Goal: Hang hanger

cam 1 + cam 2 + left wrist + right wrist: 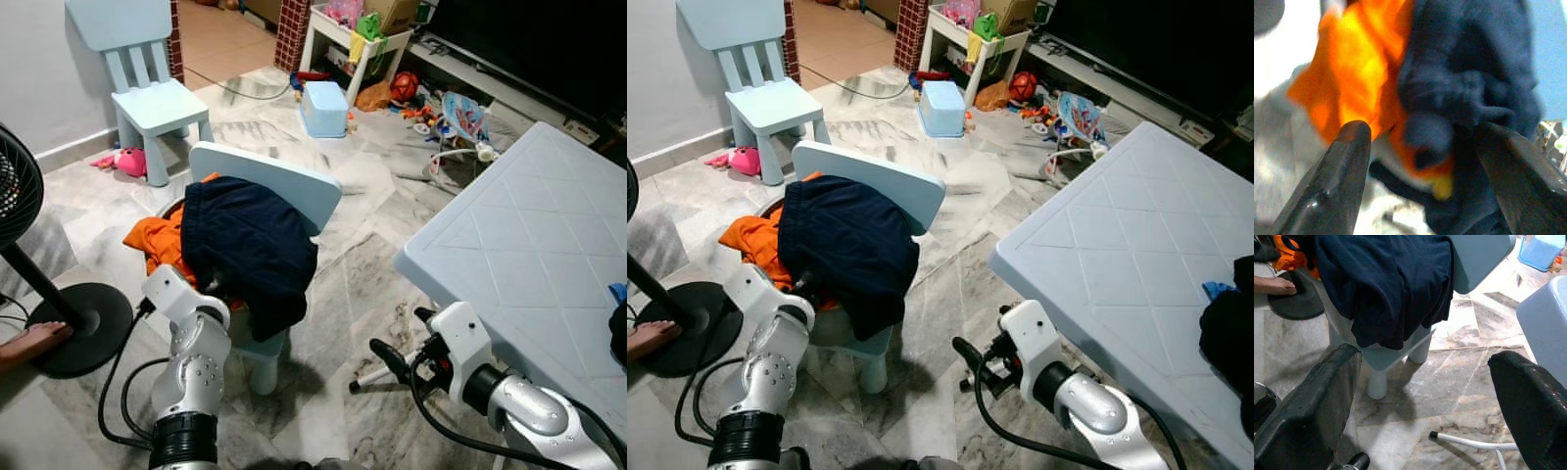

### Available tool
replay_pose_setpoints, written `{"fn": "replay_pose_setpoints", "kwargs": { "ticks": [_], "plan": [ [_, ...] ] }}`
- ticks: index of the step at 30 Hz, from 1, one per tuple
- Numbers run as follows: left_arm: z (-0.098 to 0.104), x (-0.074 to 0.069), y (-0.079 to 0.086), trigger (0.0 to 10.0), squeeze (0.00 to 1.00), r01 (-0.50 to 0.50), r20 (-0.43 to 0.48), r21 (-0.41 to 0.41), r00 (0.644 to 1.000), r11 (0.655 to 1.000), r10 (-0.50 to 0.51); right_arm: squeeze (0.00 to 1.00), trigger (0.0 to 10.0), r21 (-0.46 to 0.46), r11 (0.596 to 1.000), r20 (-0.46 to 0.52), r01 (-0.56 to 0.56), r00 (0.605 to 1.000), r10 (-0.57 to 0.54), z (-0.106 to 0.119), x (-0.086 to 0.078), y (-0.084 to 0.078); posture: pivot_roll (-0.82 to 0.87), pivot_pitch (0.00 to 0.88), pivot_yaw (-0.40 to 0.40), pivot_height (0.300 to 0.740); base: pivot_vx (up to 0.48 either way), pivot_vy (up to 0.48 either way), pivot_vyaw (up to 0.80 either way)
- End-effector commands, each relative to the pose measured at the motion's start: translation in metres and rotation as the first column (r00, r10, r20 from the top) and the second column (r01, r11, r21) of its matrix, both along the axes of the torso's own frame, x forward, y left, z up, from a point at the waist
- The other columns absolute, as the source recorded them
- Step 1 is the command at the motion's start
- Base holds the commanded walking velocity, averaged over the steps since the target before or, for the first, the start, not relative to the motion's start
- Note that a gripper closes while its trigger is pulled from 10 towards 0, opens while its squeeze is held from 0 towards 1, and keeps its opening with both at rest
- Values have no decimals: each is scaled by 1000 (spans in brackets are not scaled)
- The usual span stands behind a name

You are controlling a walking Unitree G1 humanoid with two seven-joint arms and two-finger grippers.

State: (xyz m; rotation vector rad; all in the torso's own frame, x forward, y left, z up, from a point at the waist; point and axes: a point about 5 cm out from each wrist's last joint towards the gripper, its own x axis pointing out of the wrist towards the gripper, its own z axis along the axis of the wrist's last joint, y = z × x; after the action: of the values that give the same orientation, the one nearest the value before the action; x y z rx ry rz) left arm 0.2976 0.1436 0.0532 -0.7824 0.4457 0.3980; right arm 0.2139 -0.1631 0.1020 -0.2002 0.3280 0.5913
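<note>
A small pale blue chair [279, 181] stands in front of me with a navy garment [250, 245] draped over its seat and an orange garment [157, 240] bunched beside it. My left gripper [1420, 132] is open right at these clothes, its fingertips [1347, 161] on either side of a navy and orange fold. My right gripper [402, 343] hangs open low over the floor, between the chair and the table. A thin white rod with a black tip [1464, 440], possibly part of a hanger, lies on the tiles [367, 377] just under it.
A large pale blue table [529, 245] fills the right side. A standing fan's black base [83, 328] is at the left with a person's foot [29, 343] on it. A second chair [147, 88], a blue box [325, 108] and toys lie farther back.
</note>
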Motion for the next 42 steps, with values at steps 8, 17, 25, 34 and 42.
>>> {"fn": "replay_pose_setpoints", "kwargs": {
  "ticks": [8,17,25,34,42],
  "plan": [
    [-6,-2,-43,10000,0,20,18,-130,1000,991,-18,0,10000,-10,1000,3,16,1000,-16,1,-2,-4,-198,100,-180,740,0,0,0],
    [-4,-4,-22,10000,0,30,63,-46,998,998,-27,0,10000,-9,1000,7,24,1000,-24,-1,0,-4,-183,85,-168,740,0,0,0],
    [-3,1,-11,10000,0,-10,87,-54,996,999,15,0,10000,-5,1000,14,30,999,-30,-1,1,-4,-186,77,-168,740,0,0,0],
    [3,17,-2,10000,0,66,111,97,991,993,-76,0,10000,-6,999,26,44,999,-44,-2,3,-4,-186,47,-155,740,0,0,0],
    [4,-11,-6,10000,0,204,125,299,960,932,-250,0,10000,35,995,63,95,993,-97,-4,20,1,-138,0,-123,740,0,0,0]
  ]
}}
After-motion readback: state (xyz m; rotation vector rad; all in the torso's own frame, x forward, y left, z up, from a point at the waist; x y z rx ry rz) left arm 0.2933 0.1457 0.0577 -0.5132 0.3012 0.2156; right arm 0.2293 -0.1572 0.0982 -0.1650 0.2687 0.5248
